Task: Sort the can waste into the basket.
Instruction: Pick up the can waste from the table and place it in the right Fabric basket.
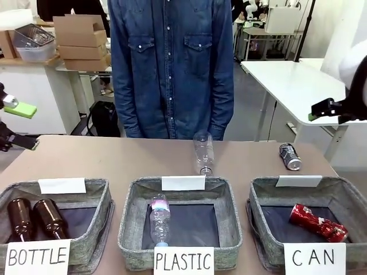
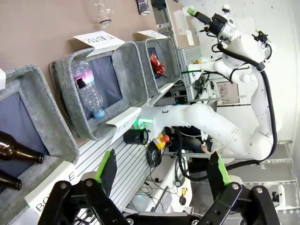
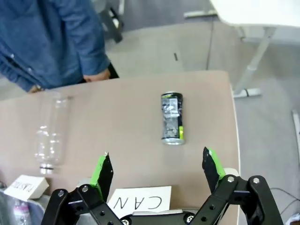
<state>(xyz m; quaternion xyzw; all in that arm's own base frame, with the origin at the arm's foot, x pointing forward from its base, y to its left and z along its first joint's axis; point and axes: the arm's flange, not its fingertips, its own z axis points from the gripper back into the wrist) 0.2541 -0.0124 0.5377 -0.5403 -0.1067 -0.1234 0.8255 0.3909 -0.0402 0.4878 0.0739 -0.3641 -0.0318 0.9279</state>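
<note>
The CAN basket holds the red can; left hand, right hand gape empty.

The front camera sits high above the near edge of the table, between the arms, facing across the basket row to the person at the far side. The left wrist camera, rolled sideways, hangs off the table's left end and looks right along the basket row to the right arm. The right wrist camera looks down from close over the far rim of the CAN basket, facing far. All three share the black can and clear bottle.
</note>
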